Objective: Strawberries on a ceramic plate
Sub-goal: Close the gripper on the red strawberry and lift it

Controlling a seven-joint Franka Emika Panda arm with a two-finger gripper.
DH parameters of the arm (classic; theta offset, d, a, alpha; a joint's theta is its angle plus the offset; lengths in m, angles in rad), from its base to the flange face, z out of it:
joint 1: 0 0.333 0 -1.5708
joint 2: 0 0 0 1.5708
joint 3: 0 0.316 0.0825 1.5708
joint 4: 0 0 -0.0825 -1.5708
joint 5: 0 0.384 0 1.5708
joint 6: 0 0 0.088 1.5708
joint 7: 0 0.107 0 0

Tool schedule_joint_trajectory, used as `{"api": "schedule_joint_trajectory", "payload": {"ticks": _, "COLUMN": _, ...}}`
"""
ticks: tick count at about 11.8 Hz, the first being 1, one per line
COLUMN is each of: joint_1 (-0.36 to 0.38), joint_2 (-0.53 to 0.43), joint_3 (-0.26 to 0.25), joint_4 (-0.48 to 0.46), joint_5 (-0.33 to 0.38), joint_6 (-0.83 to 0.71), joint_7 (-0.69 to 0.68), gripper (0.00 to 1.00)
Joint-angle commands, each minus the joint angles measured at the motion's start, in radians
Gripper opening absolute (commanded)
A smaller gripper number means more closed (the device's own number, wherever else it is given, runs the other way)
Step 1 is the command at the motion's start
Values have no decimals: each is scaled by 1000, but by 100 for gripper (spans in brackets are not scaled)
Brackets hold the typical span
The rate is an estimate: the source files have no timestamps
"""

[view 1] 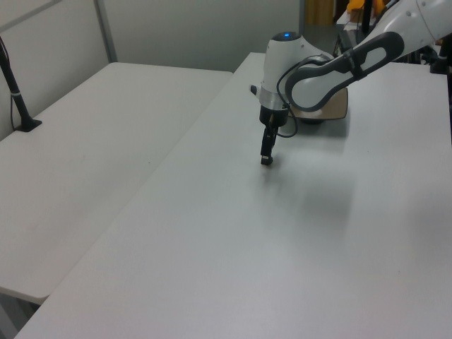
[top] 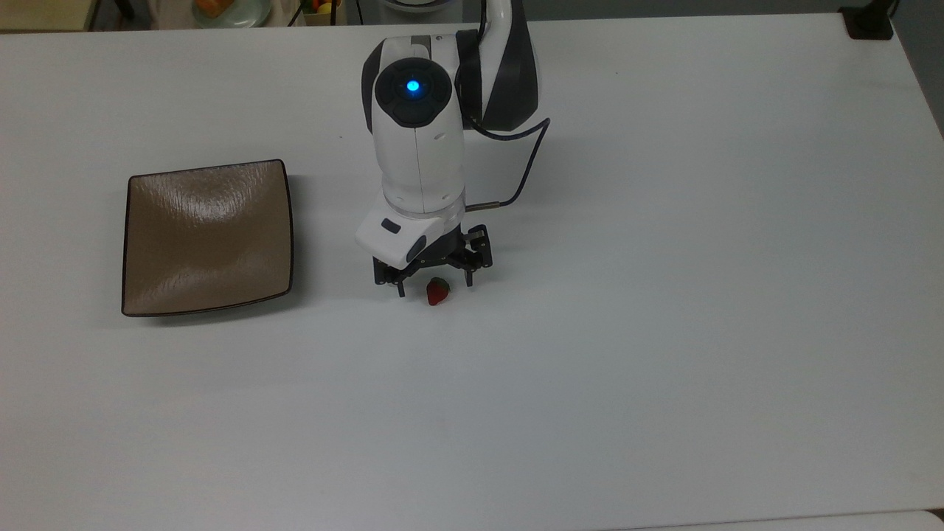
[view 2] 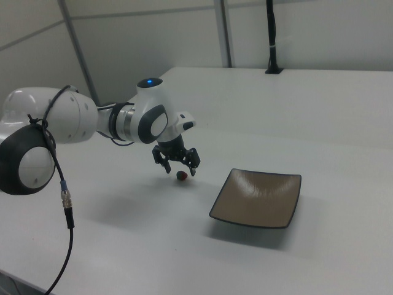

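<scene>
The strawberry (top: pixel 438 292) is lying on the white bench (top: pixel 664 295), well apart from the ceramic plate (top: pixel 206 236). Your gripper (top: pixel 435 284) is hanging over it with jaws spread wide, straddling the fruit so you can be closing on both sides.

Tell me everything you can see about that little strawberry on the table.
The strawberry is small and red with a dark green leafy cap, far smaller than the plate. It lies on the bare white table, apart from the plate, which sits off to the top view's left. The gripper hangs right over it, open, one finger on each side; whether they touch the fruit cannot be told. In the right view it shows as a dark red spot under the gripper.
</scene>
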Motion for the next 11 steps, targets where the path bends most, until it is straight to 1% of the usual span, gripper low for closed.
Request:
{"api": "schedule_joint_trajectory", "payload": {"ticks": 1, "joint_1": 4, "joint_2": -4, "joint_3": 1, "joint_4": -18, "joint_5": -18, "joint_6": 21, "joint_7": -2, "gripper": 80}}
{"api": "schedule_joint_trajectory", "payload": {"ticks": 2, "joint_1": 4, "joint_2": -4, "joint_3": 1, "joint_4": -18, "joint_5": -20, "joint_6": 21, "joint_7": 1, "gripper": 67}}
{"api": "schedule_joint_trajectory", "payload": {"ticks": 3, "joint_1": 4, "joint_2": -4, "joint_3": 1, "joint_4": -18, "joint_5": -18, "joint_6": 21, "joint_7": 3, "gripper": 43}}
{"api": "schedule_joint_trajectory", "payload": {"ticks": 4, "joint_1": 2, "joint_2": -4, "joint_3": 1, "joint_4": -18, "joint_5": -18, "joint_6": 20, "joint_7": 3, "gripper": 26}}
{"api": "schedule_joint_trajectory", "payload": {"ticks": 5, "joint_1": 2, "joint_2": -6, "joint_3": 1, "joint_4": -17, "joint_5": -18, "joint_6": 17, "joint_7": 3, "gripper": 12}}
{"api": "schedule_joint_trajectory", "payload": {"ticks": 6, "joint_1": 2, "joint_2": -7, "joint_3": 1, "joint_4": -17, "joint_5": -18, "joint_6": 14, "joint_7": 3, "gripper": 3}}
{"api": "schedule_joint_trajectory", "payload": {"ticks": 7, "joint_1": 2, "joint_2": -13, "joint_3": 1, "joint_4": -15, "joint_5": -18, "joint_6": 6, "joint_7": 3, "gripper": 0}}
{"api": "schedule_joint_trajectory", "payload": {"ticks": 9, "joint_1": 2, "joint_2": -33, "joint_3": 1, "joint_4": -13, "joint_5": -15, "joint_6": 3, "joint_7": 7, "gripper": 0}}
{"api": "schedule_joint_trajectory", "payload": {"ticks": 11, "joint_1": -7, "joint_2": -84, "joint_3": 1, "joint_4": -13, "joint_5": -11, "joint_6": -3, "joint_7": 35, "gripper": 1}}
